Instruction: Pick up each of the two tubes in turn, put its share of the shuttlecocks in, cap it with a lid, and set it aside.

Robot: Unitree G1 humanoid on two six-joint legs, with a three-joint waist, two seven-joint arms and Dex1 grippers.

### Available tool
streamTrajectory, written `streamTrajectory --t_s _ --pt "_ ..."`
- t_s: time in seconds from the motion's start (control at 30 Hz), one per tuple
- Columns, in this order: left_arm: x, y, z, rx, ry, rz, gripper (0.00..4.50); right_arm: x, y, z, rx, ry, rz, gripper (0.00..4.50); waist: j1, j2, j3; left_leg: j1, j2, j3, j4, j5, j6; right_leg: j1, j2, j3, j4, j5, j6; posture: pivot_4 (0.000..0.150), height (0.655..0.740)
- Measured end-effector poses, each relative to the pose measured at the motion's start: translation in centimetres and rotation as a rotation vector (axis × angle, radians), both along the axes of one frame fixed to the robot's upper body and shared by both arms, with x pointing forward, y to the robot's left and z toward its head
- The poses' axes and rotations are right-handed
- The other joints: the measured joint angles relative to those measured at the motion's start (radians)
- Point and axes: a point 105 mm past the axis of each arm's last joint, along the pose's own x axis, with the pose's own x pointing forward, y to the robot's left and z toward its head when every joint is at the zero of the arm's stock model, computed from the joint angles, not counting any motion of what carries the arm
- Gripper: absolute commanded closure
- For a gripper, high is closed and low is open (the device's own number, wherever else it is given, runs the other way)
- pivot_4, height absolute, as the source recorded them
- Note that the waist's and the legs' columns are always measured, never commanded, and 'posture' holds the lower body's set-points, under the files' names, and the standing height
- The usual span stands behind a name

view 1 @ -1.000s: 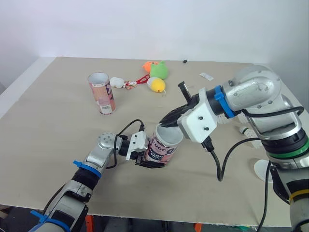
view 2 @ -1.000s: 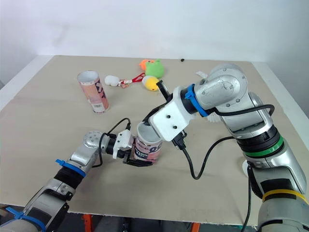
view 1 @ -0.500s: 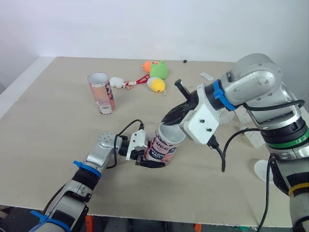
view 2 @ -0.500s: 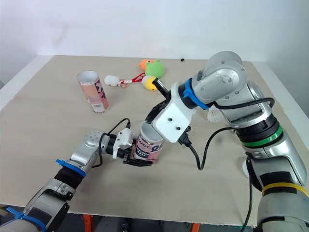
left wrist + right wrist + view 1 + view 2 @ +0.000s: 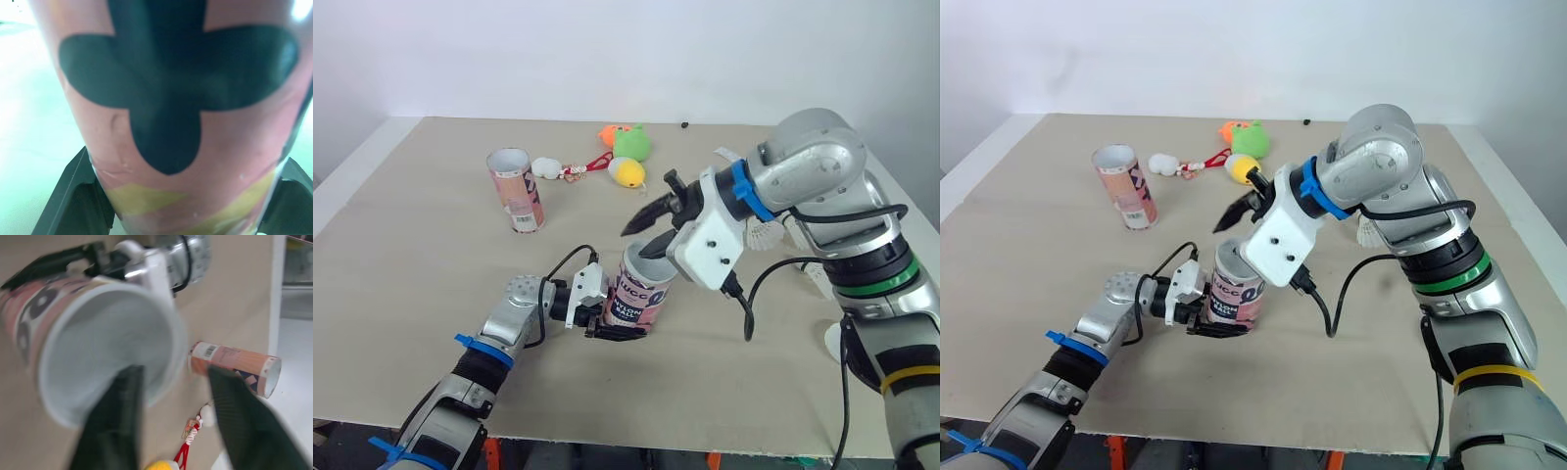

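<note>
My left gripper (image 5: 610, 315) is shut on a pink tube with black print (image 5: 641, 294), held near the table's middle, open mouth up and tilted slightly. In the left wrist view the tube (image 5: 161, 112) sits between both fingers (image 5: 73, 196). My right gripper (image 5: 645, 232) hovers just above the tube's mouth, open, nothing between its fingers; its wrist view looks into the white inside of the tube (image 5: 107, 362). What lies inside is hidden. The second tube (image 5: 517, 189) stands upright at the back left. A white shuttlecock (image 5: 766, 233) lies behind my right arm.
Plush toys lie at the back: a green and orange one (image 5: 631, 140), a yellow one (image 5: 628, 173) and a small white one (image 5: 546, 166). A white lid (image 5: 837, 343) lies by the table's right edge. The front left of the table (image 5: 411, 264) is bare save for my left arm.
My right gripper was shut with its tips at the tube's mouth; its fingers have now spread and lifted a little above the rim. The left gripper has kept its hold on the tube.
</note>
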Motion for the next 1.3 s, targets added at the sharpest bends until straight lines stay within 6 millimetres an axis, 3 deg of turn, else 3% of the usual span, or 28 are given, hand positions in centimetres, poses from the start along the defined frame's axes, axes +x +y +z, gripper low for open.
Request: streamTrajectory --t_s 0.03,0.3,0.5,0.63,0.8,0.83,1.17,1.3 --pt "0.0 0.1 0.0 0.005 -0.008 -0.003 1.64 -0.1 0.0 0.2 0.021 0.038 -0.012 0.45 0.0 0.0 0.0 0.001 0.001 0.0 -0.001 0.0 0.0 0.0 0.0 0.0 0.0 0.0 -0.001 0.15 0.7323" --pt "-0.1 0.1 0.1 0.009 -0.026 -0.021 1.64 -0.5 -0.2 0.6 0.104 0.293 -0.094 0.45 0.001 0.0 0.0 0.002 0.003 0.0 -0.006 0.0 0.0 -0.001 0.002 0.0 0.0 -0.002 -0.004 0.15 0.7323" --pt "0.0 -0.1 0.0 0.013 -0.034 -0.036 1.64 0.9 -2.2 2.4 0.211 0.394 -0.212 0.45 0.001 0.0 0.0 0.002 0.001 0.001 -0.006 0.0 0.0 -0.001 0.001 0.001 0.0 -0.002 -0.002 0.15 0.7323" --pt "-0.1 -0.1 0.0 0.015 -0.039 -0.044 1.64 0.9 -2.7 2.9 0.242 0.472 -0.245 1.58 0.001 0.0 0.0 0.002 0.001 0.001 -0.006 0.0 0.0 -0.001 0.001 0.001 0.0 -0.002 -0.002 0.15 0.7323" --pt "-0.1 -0.1 0.0 0.015 -0.049 -0.047 1.64 0.7 -3.2 2.2 0.252 0.591 -0.271 4.19 0.001 0.0 0.0 0.002 0.001 0.002 -0.007 0.0 0.0 -0.001 0.001 0.002 0.0 -0.002 -0.002 0.15 0.7323" --pt "-0.1 -0.1 0.0 0.015 -0.05 -0.048 1.64 0.5 -3.2 2.1 0.251 0.612 -0.267 4.41 0.001 0.0 0.0 0.002 0.001 0.002 -0.007 0.0 0.0 -0.001 0.001 0.002 0.0 -0.002 -0.002 0.15 0.7323" --pt "-0.1 0.0 -0.2 0.019 -0.058 -0.049 1.64 -0.7 -3.2 1.1 0.203 0.681 -0.267 4.41 0.001 0.0 0.0 0.002 0.001 0.002 -0.007 0.0 0.0 -0.001 0.001 0.003 0.0 -0.003 -0.001 0.15 0.7323" --pt "-0.1 0.0 -0.2 0.02 -0.06 -0.048 1.64 -1.1 -2.0 0.3 0.169 0.713 -0.229 4.41 0.001 0.0 0.0 0.002 0.001 0.001 -0.007 0.0 0.0 -0.001 0.002 0.003 0.0 -0.003 -0.001 0.15 0.7323"
